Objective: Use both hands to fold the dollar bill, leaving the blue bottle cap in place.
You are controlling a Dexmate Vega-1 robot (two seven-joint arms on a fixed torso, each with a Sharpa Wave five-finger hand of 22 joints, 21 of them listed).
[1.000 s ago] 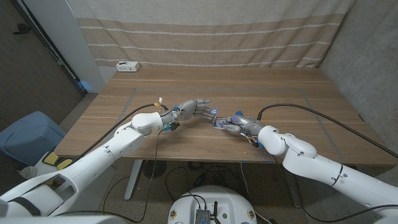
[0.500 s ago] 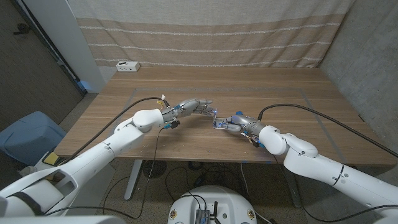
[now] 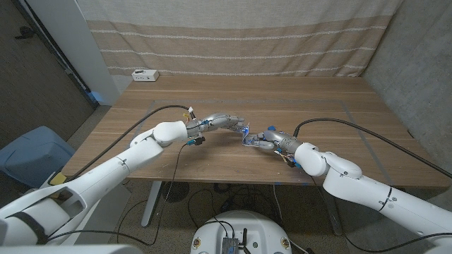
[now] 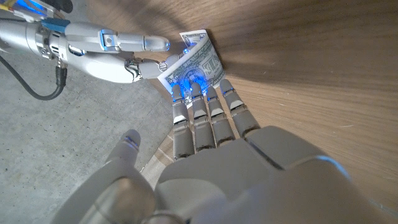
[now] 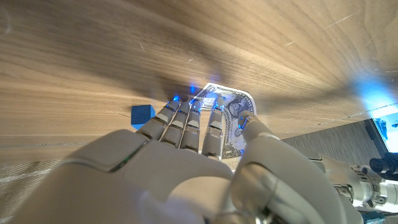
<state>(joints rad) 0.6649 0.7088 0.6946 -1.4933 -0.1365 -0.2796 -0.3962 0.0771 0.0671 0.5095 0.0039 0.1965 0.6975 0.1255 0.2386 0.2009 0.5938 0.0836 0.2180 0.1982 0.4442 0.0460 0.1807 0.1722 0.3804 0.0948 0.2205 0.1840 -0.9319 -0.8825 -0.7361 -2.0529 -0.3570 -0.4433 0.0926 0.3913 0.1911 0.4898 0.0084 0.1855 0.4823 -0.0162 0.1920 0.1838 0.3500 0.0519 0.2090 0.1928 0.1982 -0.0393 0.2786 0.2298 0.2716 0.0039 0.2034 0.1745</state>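
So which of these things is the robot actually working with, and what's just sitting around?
Part of the job:
- dollar bill, near the table's front edge
- left hand, fingertips at the bill
- right hand, fingers on the bill
- possibly the cap: a small blue thing beside the bill

Just lying about:
- white box at the table's far corner
- wooden table itself

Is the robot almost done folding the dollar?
Not yet. Both hands have reached the dollar bill: the left hand has fingertips on it, and the right hand touches its other side. It looks bent or partly doubled, but no finished, flat fold shows. A small blue thing, perhaps the cap, sits beside it.
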